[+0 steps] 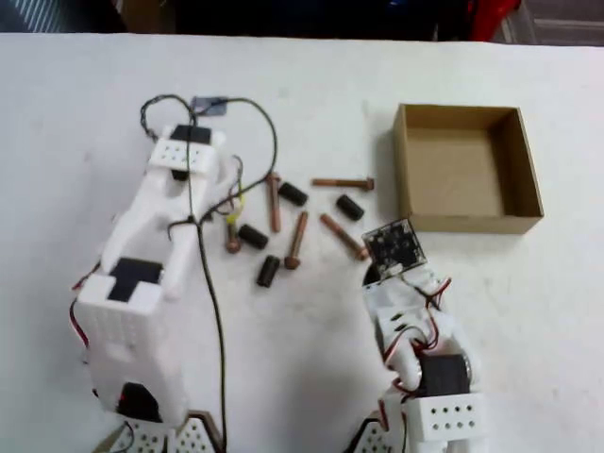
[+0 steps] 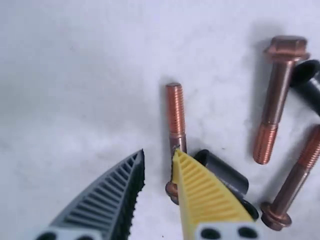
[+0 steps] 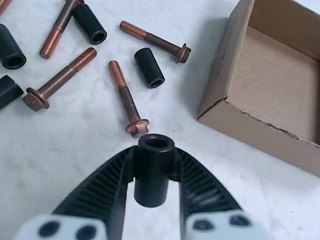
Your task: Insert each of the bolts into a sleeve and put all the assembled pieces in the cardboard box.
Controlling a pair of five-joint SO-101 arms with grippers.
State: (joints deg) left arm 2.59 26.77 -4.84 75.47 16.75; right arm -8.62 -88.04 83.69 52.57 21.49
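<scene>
Black plastic sleeve: my right pincer pinches it by its sides, leaving the bore end clear, presumably so a bolt can enter. My left pincer is spread, with one copper bolt lying just against its yellow finger, positioned to close on the shank. The cardboard box stands near the right pincer, open side up. Loose bolts and loose sleeves lie between my arms.

A white table with a red object beyond its far edge.
</scene>
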